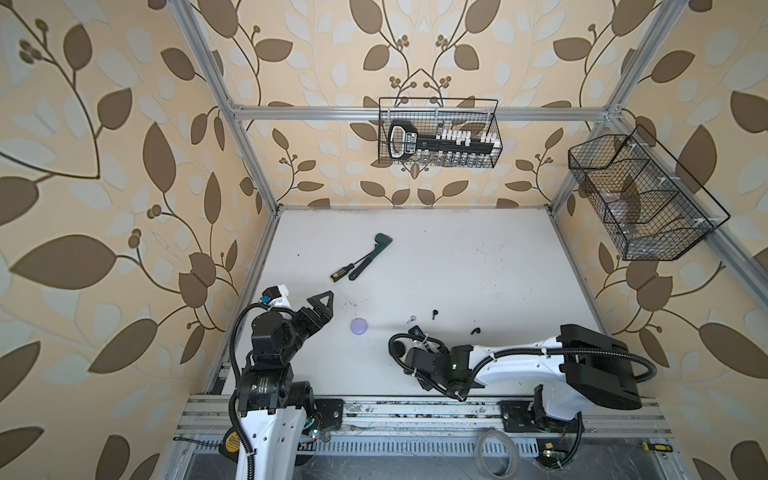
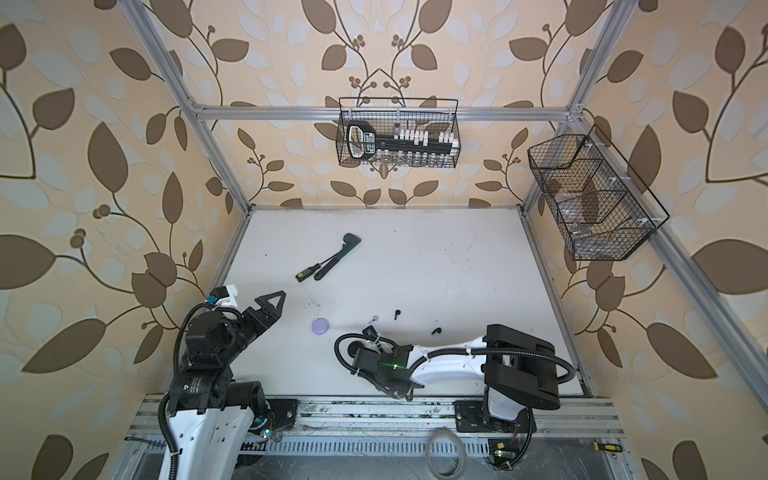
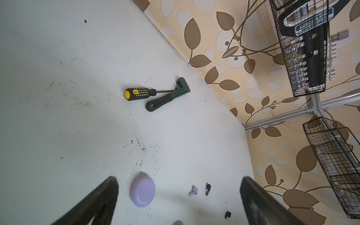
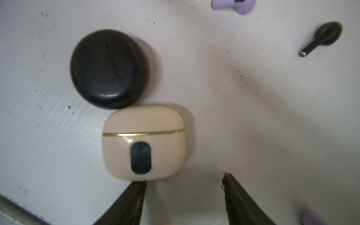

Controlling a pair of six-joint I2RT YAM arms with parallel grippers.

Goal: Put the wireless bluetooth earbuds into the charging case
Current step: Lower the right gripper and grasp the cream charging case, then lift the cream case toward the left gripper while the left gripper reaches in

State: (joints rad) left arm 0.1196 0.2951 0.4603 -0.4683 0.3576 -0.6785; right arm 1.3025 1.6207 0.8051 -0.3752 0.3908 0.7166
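Only the right wrist view shows closed cream case [image 4: 143, 142] touching black case [image 4: 109, 68]; lavender case [image 1: 359, 326] lies 4 o'clock from spread, empty left fingers [image 3: 106, 194]; right fingers [image 4: 134, 198] likewise.

**Cases crowd one side, open table on the other**

Between the fingers of my right end effector [image 4: 184, 178] the table [image 4: 253, 116] lies bare. The cream case [image 4: 143, 142] sits just off one fingertip, touching the black case [image 4: 109, 68], no gap between. A black earbud [image 4: 321, 38] and lavender earbud [image 4: 233, 4] lie farther out, well apart.

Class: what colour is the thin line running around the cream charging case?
Gold. The cream charging case shows best in the right wrist view.
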